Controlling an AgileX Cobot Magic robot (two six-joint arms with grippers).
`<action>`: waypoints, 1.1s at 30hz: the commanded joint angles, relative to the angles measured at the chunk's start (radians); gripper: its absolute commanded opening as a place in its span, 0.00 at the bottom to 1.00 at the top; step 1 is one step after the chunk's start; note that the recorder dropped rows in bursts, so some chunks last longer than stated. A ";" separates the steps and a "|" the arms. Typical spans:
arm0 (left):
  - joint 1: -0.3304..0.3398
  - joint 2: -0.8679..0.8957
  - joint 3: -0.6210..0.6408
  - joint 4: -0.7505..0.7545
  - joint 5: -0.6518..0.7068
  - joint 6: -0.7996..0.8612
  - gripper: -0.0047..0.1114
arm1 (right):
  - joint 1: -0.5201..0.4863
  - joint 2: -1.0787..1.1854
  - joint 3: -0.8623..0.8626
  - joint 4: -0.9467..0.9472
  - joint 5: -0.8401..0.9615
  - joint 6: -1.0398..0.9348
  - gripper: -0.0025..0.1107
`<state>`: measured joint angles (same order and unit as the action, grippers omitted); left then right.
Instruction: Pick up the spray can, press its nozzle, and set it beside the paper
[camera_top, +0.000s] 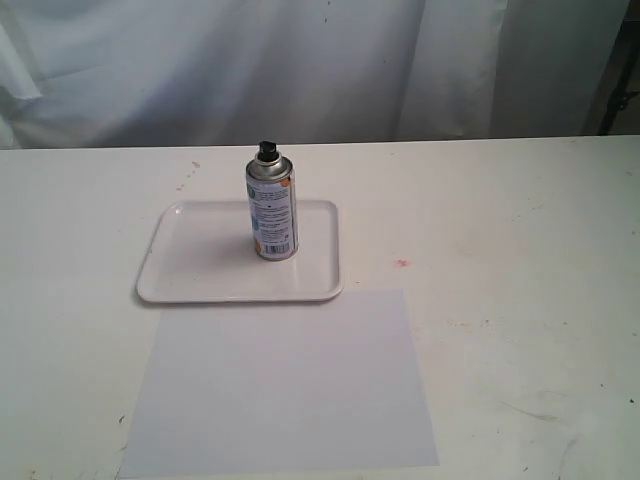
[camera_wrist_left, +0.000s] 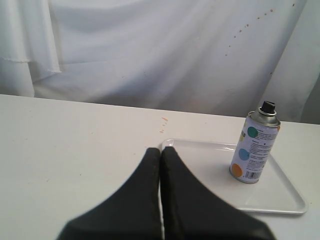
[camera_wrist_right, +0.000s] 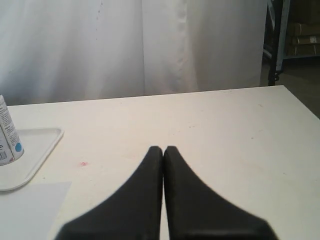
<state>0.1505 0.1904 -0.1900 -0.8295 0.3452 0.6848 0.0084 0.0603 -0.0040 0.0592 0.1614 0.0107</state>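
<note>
Spray can (camera_top: 272, 205): one, on one tray (camera_top: 190, 270); one paper (camera_top: 280, 390); left end effector (camera_wrist_left: 161, 150), right end effector (camera_wrist_right: 163, 149) pressed together

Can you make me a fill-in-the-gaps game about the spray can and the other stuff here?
1. The spray can stands upright on the white ____.
2. Its nozzle is coloured ____.
3. The left gripper and the right gripper are both ____.
Missing words: tray, black, shut.
</note>
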 joint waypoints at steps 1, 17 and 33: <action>0.003 -0.002 0.003 -0.006 -0.008 0.004 0.04 | -0.032 -0.038 0.004 0.009 0.044 -0.011 0.02; 0.003 -0.002 0.003 -0.006 -0.008 0.004 0.04 | -0.062 -0.060 0.004 -0.070 0.186 -0.016 0.02; 0.003 -0.002 0.003 -0.006 -0.008 0.004 0.04 | -0.062 -0.060 0.004 -0.070 0.184 0.044 0.02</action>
<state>0.1505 0.1904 -0.1900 -0.8295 0.3452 0.6869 -0.0480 0.0054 -0.0040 0.0000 0.3462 0.0554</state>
